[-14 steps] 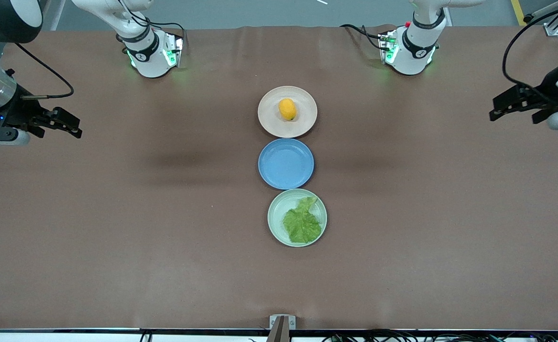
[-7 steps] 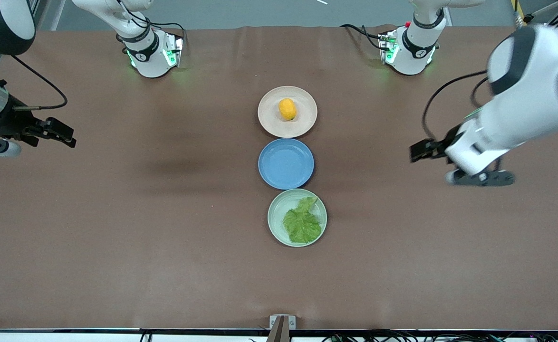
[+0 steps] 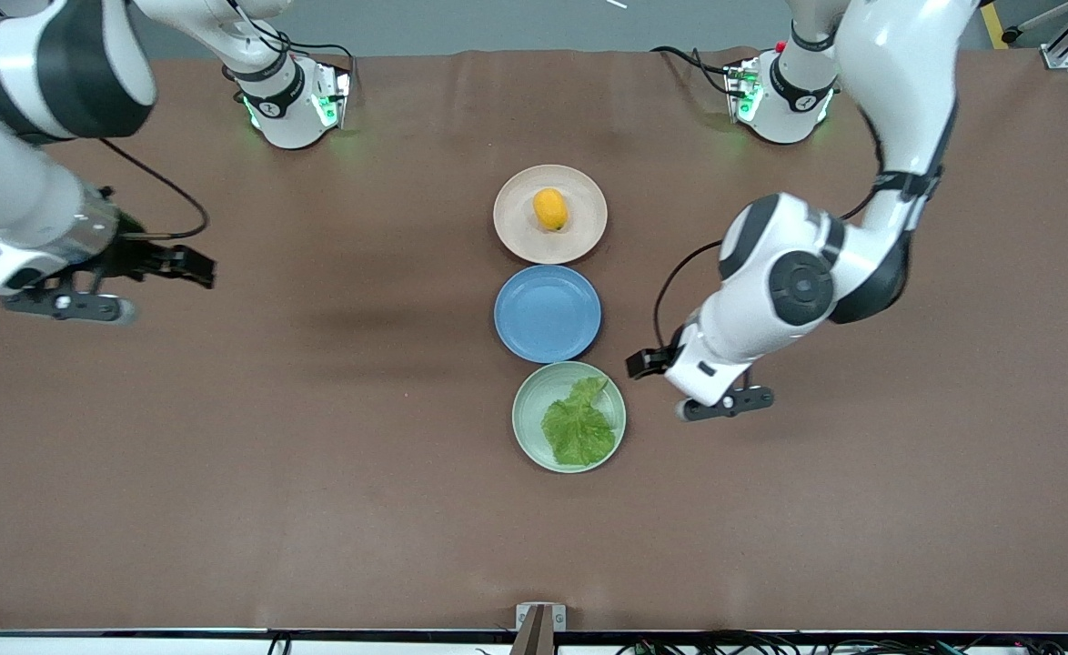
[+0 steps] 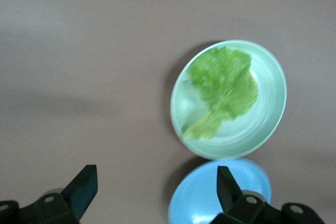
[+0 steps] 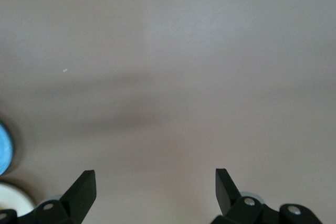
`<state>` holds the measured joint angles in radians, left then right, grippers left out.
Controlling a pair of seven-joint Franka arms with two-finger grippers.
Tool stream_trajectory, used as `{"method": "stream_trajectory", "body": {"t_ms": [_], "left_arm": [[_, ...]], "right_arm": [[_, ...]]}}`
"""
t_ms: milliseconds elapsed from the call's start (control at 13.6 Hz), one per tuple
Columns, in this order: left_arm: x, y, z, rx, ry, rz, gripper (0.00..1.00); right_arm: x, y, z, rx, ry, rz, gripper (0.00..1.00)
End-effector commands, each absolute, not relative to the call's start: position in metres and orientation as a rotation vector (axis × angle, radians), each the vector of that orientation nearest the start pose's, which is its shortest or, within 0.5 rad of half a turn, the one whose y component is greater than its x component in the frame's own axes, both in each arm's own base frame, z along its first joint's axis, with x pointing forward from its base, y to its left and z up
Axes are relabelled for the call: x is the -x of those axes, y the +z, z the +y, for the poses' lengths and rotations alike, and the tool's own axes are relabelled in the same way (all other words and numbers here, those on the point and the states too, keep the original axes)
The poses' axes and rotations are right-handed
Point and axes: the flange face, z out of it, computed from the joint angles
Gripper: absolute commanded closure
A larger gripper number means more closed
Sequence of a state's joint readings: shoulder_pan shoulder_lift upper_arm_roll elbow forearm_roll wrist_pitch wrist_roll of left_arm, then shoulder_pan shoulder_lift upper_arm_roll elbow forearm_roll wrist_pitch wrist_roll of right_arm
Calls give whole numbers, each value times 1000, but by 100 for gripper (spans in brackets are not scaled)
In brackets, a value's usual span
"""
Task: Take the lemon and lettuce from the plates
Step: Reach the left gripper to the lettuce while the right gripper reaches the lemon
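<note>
Already the lettuce [image 3: 579, 426] has company — the left gripper [image 3: 640, 364], which a second ago hung out over the left arm's end of the surface [image 3: 316, 509], now hovers just beside the mint plate [image 3: 528, 414], jaws spread wide and empty. That suggests the leaf is the first pick. It lies crinkled and flat in the plate, pale stem pointing toward the blue plate [image 3: 548, 312]. The lemon [image 3: 550, 208] sits untouched on the beige plate [image 3: 589, 227], farthest from the front camera. The right gripper [image 3: 197, 269] has also swung inward from the right arm's end — jaws apart, nothing held — yet hangs over bare surface, well apart from the plates.
</note>
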<state>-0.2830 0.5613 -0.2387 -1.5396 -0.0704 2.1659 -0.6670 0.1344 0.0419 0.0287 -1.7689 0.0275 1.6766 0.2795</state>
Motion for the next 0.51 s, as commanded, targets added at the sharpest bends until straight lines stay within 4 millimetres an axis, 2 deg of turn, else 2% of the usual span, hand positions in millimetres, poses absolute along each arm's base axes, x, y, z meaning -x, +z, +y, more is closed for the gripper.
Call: {"method": "stream_trajectory", "body": {"t_ms": [0, 220, 367, 440], "left_arm": [[-633, 306, -362, 3297, -58, -561, 0], [-637, 273, -392, 3323, -142, -764, 0], [-637, 249, -399, 3308, -188, -821, 0], [-635, 239, -401, 3293, -205, -833, 0]], "right_arm": [[-532, 498, 153, 3045, 309, 175, 0], [-498, 478, 257, 3036, 238, -73, 0], [-467, 449, 318, 3023, 197, -236, 0], [-452, 436, 341, 3012, 159, -287, 0]]}}
